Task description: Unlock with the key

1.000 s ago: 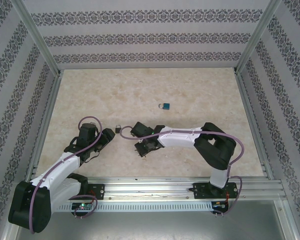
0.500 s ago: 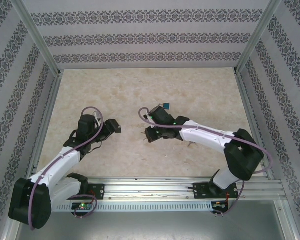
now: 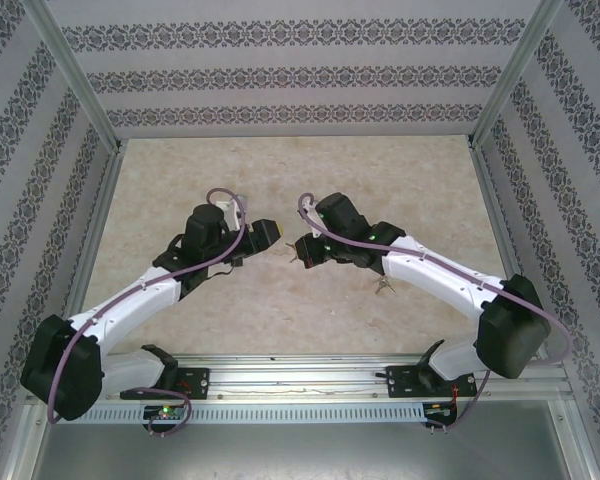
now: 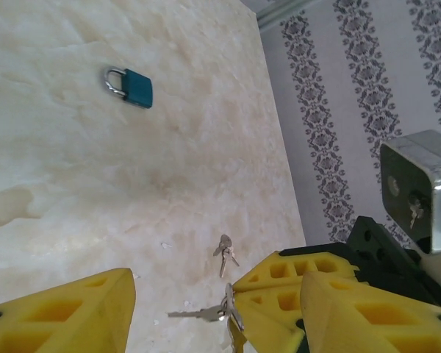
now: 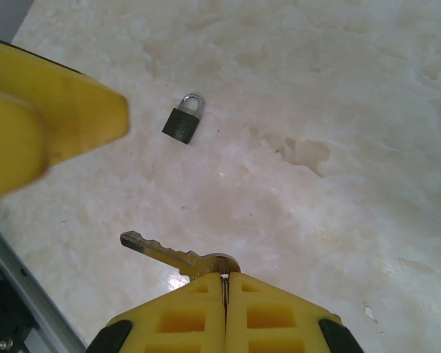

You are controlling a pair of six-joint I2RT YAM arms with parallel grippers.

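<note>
Padlock (image 5: pixel 182 121) lies flat on the table (image 5: pixel 338 88) ahead and left of the right claw (image 5: pixel 224 281), its long axis running away from that claw, shackle at the far end. The left claw (image 3: pixel 268 233), jaws parted and seemingly empty, looks nearer it. The right claw is pinched on the key (image 5: pixel 169 255), whose blade points left, crosswise to the padlock.

The table (image 3: pixel 280 170) is a flat, beige, marble-patterned surface. Three items lie directly on it, well apart from one another. A loose bunch of keys (image 3: pixel 382 288) lies at 4 o'clock from the table centre. The blue padlock (image 4: pixel 128 87) lies flat at 11 o'clock from the keys. The dark padlock (image 5: pixel 184 120) lies flat, its shackle pointing toward 1 o'clock.
</note>
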